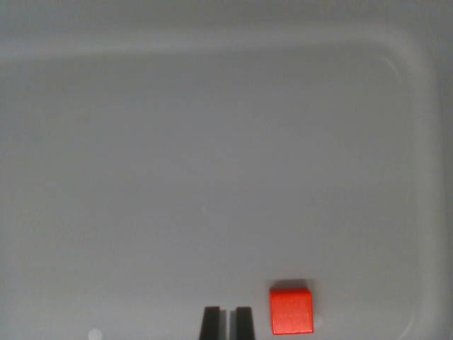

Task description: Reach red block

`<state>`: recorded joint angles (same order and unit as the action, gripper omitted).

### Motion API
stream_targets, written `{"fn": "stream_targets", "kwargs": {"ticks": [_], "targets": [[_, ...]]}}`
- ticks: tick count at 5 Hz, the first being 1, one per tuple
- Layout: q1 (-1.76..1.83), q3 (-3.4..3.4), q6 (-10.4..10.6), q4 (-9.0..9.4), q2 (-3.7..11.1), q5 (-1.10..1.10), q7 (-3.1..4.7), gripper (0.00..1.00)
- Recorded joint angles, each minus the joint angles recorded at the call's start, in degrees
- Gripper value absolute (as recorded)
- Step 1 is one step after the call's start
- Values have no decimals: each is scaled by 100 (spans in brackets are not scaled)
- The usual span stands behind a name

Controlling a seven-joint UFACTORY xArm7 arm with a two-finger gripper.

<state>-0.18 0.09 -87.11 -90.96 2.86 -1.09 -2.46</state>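
A small red block (291, 309) lies on the pale grey floor of a shallow tray near the bottom edge of the wrist view, right of centre. My gripper (227, 324) shows as two dark fingertips at the bottom edge, just to the wrist view's left of the block. The fingertips stand close together with only a thin gap and nothing between them. A small strip of tray floor separates the right fingertip (244, 323) from the block.
The grey tray (414, 142) has a raised rim with a rounded corner at the upper right and along the top. A small pale spot (95, 333) marks the floor at the lower left.
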Motion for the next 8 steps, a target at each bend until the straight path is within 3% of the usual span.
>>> {"fn": "stream_targets", "kwargs": {"ticks": [4, 5, 6, 7, 8], "targets": [[-15, -15, 173, 170, 4, -12, -10, 0], [-27, -27, 304, 300, 7, -21, -18, 0], [-27, -27, 304, 300, 7, -21, -18, 0], [-41, -41, 457, 450, 10, -31, -27, 0], [-41, -41, 457, 450, 10, -31, -27, 0]]}}
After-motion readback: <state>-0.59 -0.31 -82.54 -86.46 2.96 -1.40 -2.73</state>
